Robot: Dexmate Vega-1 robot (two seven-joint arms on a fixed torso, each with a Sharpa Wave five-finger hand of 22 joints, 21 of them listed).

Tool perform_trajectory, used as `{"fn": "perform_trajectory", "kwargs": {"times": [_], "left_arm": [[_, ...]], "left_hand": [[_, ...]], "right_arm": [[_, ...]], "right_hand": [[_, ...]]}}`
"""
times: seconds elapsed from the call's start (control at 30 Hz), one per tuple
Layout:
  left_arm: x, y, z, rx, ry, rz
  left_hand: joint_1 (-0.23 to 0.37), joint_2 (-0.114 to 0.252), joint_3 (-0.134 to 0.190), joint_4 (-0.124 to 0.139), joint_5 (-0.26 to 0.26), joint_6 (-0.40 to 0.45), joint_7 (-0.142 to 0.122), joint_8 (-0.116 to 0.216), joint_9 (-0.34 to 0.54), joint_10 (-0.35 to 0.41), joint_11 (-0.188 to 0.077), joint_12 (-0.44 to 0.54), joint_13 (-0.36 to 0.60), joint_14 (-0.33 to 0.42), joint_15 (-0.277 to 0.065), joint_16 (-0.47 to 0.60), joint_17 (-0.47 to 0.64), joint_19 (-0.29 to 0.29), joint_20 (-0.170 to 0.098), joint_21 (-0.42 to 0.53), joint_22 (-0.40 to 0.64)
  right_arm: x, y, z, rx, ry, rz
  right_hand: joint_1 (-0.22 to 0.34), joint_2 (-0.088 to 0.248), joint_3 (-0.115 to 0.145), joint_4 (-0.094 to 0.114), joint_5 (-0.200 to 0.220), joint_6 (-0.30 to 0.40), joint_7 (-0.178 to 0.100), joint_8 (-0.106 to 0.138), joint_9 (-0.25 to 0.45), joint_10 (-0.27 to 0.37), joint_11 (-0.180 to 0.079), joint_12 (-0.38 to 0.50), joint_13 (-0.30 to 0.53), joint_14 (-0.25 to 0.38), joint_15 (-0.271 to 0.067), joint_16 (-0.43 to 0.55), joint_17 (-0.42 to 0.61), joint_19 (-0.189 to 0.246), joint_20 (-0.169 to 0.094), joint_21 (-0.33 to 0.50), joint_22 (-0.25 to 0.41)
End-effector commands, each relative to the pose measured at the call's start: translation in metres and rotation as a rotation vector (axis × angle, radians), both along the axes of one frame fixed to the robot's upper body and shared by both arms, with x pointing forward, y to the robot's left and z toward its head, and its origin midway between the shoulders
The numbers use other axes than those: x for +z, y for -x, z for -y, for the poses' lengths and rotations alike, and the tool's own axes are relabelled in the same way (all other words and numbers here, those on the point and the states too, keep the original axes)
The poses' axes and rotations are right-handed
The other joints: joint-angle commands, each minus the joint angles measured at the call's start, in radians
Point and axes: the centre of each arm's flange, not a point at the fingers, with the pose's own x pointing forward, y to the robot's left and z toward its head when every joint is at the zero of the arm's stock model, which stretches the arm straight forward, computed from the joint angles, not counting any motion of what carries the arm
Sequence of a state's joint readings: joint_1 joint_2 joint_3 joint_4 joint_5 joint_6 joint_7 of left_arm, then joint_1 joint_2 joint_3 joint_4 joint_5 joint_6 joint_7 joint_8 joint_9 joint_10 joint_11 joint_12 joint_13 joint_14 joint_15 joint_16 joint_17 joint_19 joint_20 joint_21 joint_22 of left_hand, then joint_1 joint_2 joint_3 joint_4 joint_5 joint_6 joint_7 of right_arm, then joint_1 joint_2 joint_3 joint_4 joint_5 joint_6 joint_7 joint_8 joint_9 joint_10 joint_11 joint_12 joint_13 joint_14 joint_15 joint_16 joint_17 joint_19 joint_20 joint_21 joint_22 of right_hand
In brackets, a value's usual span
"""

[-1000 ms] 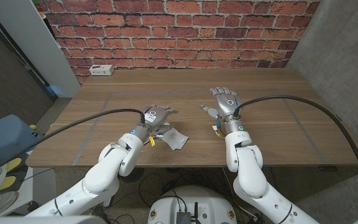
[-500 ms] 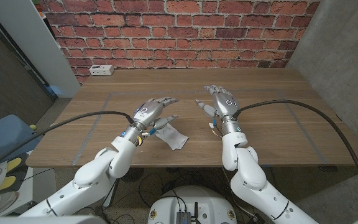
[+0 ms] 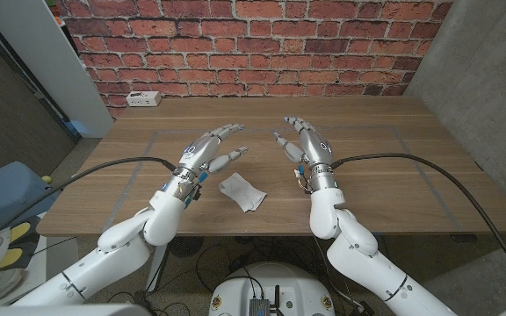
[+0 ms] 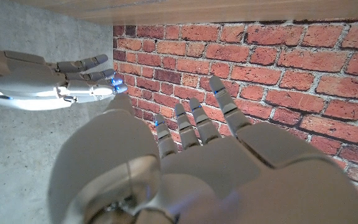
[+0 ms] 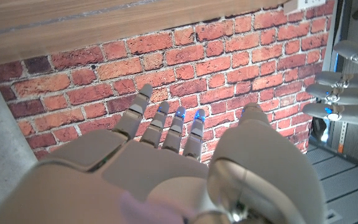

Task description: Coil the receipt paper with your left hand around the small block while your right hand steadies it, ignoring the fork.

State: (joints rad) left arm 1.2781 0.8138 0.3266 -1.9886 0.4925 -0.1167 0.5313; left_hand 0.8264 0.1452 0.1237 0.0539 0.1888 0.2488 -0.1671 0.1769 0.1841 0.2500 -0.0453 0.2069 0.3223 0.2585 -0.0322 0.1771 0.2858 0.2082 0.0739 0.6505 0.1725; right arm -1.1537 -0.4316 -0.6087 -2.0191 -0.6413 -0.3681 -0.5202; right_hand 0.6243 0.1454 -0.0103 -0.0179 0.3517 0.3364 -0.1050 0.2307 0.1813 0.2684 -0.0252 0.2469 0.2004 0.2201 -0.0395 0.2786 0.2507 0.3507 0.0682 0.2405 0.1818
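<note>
A crumpled white bundle of receipt paper (image 3: 242, 192) lies on the wooden table (image 3: 385, 167) near its front edge, between my two arms. I cannot tell whether the small block is inside it. My left hand (image 3: 209, 150) is raised behind and to the left of the bundle, fingers spread, holding nothing. My right hand (image 3: 307, 147) is raised to the bundle's right, also spread and holding nothing. The left wrist view has my left hand (image 4: 191, 155) with the right hand (image 4: 48, 81) beside it. In the right wrist view my right hand (image 5: 160, 155) faces the left hand (image 5: 347, 81).
A white power strip (image 3: 141, 98) lies at the table's back left corner. Faint tape lines (image 3: 148, 140) mark a rectangle on the tabletop. A brick wall (image 3: 262, 35) stands behind the table. A blue object (image 3: 7, 189) sits on the floor to the left.
The left hand has risen higher above the table and swung up and forward with fingers spread. The left hand has come away from the paper bundle, which stays in place.
</note>
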Motion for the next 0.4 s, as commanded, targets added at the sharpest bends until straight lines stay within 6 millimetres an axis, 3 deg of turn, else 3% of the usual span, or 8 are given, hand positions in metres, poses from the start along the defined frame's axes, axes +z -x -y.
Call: {"fn": "perform_trajectory", "kwargs": {"times": [0.03,0.17,0.23,0.37,0.4], "left_arm": [[0.006,-0.008,-0.030,-0.218,0.197,0.002],[0.004,-0.015,-0.038,-0.294,0.260,-0.023],[0.003,-0.018,-0.042,-0.310,0.281,-0.039],[-0.003,-0.023,-0.052,-0.328,0.374,-0.062],[-0.005,-0.024,-0.055,-0.332,0.406,-0.057]], "left_hand": [[-0.027,0.007,0.007,0.012,0.005,-0.006,0.027,0.002,-0.001,0.001,0.001,-0.005,-0.011,-0.014,-0.005,0.002,-0.013,-0.001,-0.028,-0.011,0.002],[-0.051,0.025,0.014,0.025,0.005,-0.009,0.072,0.003,-0.002,-0.001,0.011,-0.007,-0.026,-0.023,-0.004,0.005,-0.030,0.000,-0.042,-0.019,0.002],[-0.059,0.040,0.023,0.031,0.007,-0.016,0.093,0.001,-0.003,-0.003,0.015,-0.009,-0.034,-0.026,-0.003,0.006,-0.037,0.002,-0.050,-0.022,0.002],[-0.071,0.078,0.082,0.056,0.019,-0.029,0.138,0.000,-0.005,-0.008,0.031,-0.011,-0.056,-0.043,0.003,0.008,-0.054,0.009,-0.056,-0.025,0.006],[-0.070,0.078,0.118,0.064,0.027,-0.035,0.149,0.000,-0.005,-0.011,0.034,-0.013,-0.066,-0.046,0.003,0.010,-0.061,0.009,-0.057,-0.027,0.007]], "right_arm": [[0.000,-0.007,0.010,0.231,-0.231,0.025],[-0.003,-0.013,0.014,0.307,-0.333,0.035],[-0.004,-0.017,0.014,0.326,-0.367,0.039],[-0.001,-0.024,0.006,0.362,-0.405,0.068],[0.001,-0.026,0.003,0.375,-0.412,0.080]], "right_hand": [[-0.001,0.014,0.012,0.001,-0.006,0.015,0.020,-0.002,0.003,0.008,0.030,-0.006,0.000,0.019,-0.009,0.008,0.001,0.023,0.002,0.009,-0.001],[-0.018,0.016,0.020,0.009,-0.020,0.028,0.034,-0.010,0.003,0.024,0.039,-0.010,0.000,0.034,0.001,0.006,-0.003,0.043,0.090,0.008,-0.001],[-0.021,0.017,0.024,0.010,-0.024,0.037,0.043,-0.010,0.003,0.032,0.045,-0.009,0.000,0.039,0.006,0.006,-0.004,0.046,0.113,0.006,-0.002],[-0.021,0.021,0.033,0.009,-0.029,0.053,0.053,-0.009,0.004,0.048,0.046,-0.008,0.000,0.054,0.005,0.009,-0.004,0.046,0.120,0.002,-0.001],[-0.020,0.023,0.036,0.009,-0.030,0.060,0.057,-0.008,0.004,0.052,0.046,-0.007,0.000,0.058,0.006,0.010,-0.004,0.047,0.118,0.002,-0.001]]}}
